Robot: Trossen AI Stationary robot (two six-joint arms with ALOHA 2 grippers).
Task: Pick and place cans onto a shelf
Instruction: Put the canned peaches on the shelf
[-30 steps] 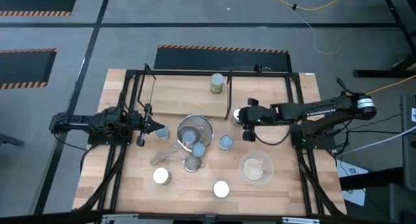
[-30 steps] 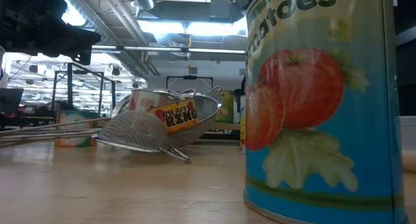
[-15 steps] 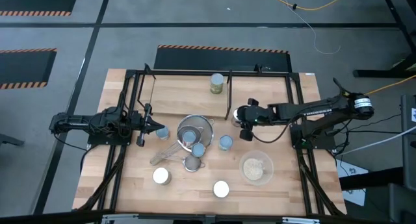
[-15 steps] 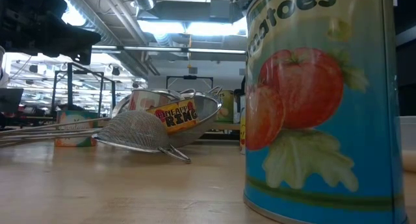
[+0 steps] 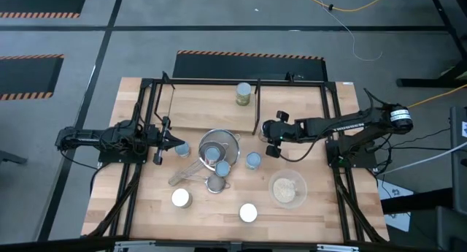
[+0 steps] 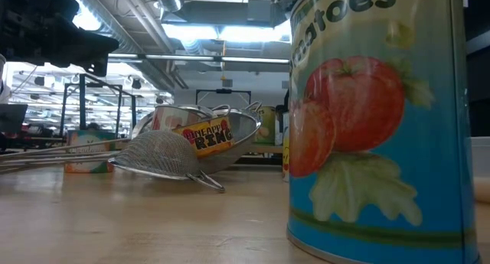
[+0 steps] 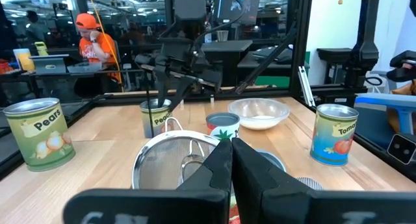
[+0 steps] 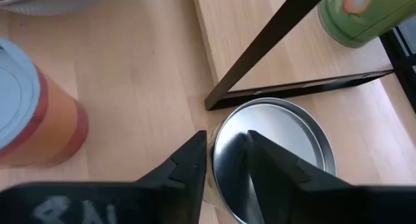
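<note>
High view: right hand sits over a can just beside the shelf post, mid-tabletop; one green can already stands on the shelf near the far edge. Left hand waits clenched near the left edge.
Low view: tomato can reads "…toes"; a can behind the strainer shows "RING".
Left wrist view: labels "Pears", "Tom…".
Right wrist view: fingers straddle the silver can rim, not clamped; judged best to centre, then close squarely.

A green can is showing "Pears"; a blue can is showing "atoes"; the same blue can is reading "Tom".
</note>
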